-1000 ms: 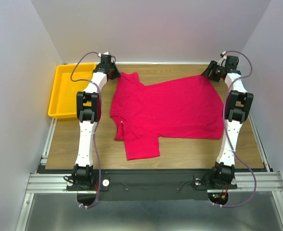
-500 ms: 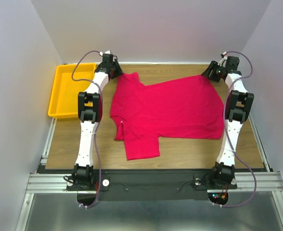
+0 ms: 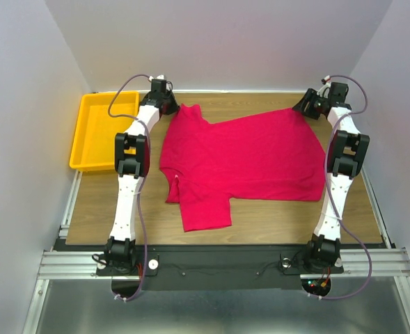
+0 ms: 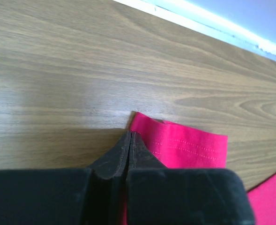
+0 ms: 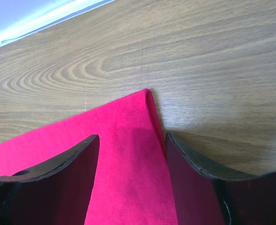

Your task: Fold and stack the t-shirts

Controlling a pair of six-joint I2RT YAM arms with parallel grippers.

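Observation:
The crimson t-shirt (image 3: pixel 243 156) lies spread flat on the wooden table, one sleeve pointing at the near edge and the other at the far left. My left gripper (image 3: pixel 171 106) sits at that far sleeve. In the left wrist view its fingers (image 4: pixel 130 135) are pressed together at the corner of the sleeve hem (image 4: pixel 184 143), and a sliver of red shows between them. My right gripper (image 3: pixel 303 106) is at the shirt's far right corner. Its jaws (image 5: pixel 132 136) stand open, straddling the hem corner (image 5: pixel 119 178), one finger on each side.
A yellow plastic tray (image 3: pixel 76 149) sits at the table's left edge, beside the left arm. White walls close in the back and both sides. Bare wood shows along the near edge in front of the shirt.
The left gripper has shifted slightly right onto the sleeve corner and closed. The right arm and the shirt have stayed put.

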